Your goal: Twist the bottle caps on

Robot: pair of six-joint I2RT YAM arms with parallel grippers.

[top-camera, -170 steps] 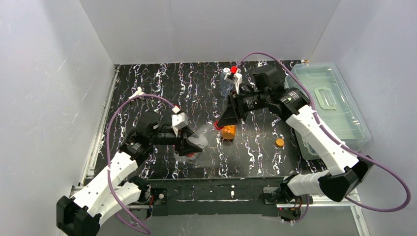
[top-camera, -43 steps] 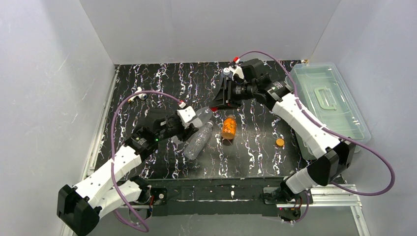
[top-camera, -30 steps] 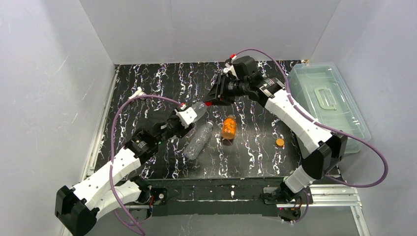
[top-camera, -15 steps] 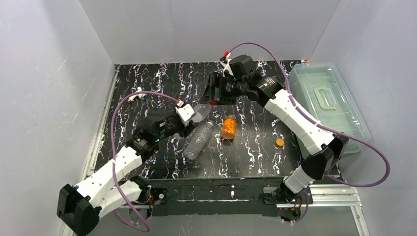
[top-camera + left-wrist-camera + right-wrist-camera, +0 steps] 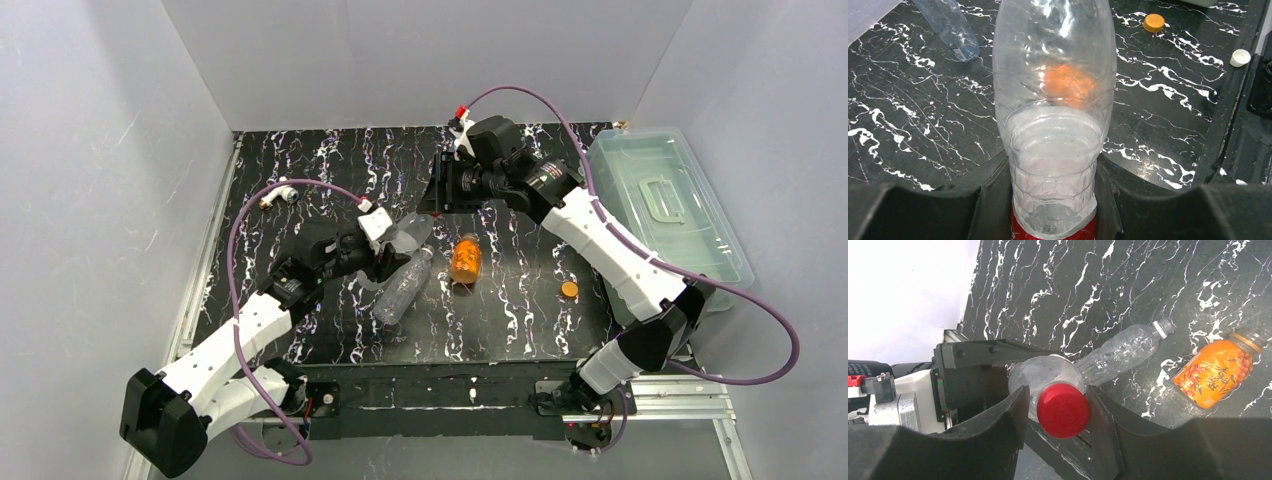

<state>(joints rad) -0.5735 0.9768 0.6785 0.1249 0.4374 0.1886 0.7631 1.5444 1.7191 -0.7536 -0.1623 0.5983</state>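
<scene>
Two grips share one job. My left fingers [image 5: 990, 202] are clamped round the ribbed band of the bottle [image 5: 1053, 100], beside its red label. They hold it clear of the worktop [image 5: 913, 100], pointed toward my right arm. My right fingers [image 5: 1010, 425] are just closing round the red cap [image 5: 1063, 410], right at the bottle's mouth. From the right wrist the cap covers the neck, but I cannot tell whether the threads have caught. I judge the bottle empty, very light and thin-walled, so it will dent and twist under a hard squeeze. The ribbed band where I have it looks like the firmer place to hold. The neck is stiffer but must be left free for the cap. The cap is small and rigid, and likely slick enough to slip if I take it off-centre. I want both pads across its widest part and its axis lined up with the neck, or it may cross-thread. Elsewhere a lying bottle [image 5: 1123, 352] and an orange bottle [image 5: 1215, 372] rest on the worktop, and both seem uncapped. An orange cap [image 5: 1153, 22] and a white cap [image 5: 1240, 57] lie loose, well apart from my fingers.
</scene>
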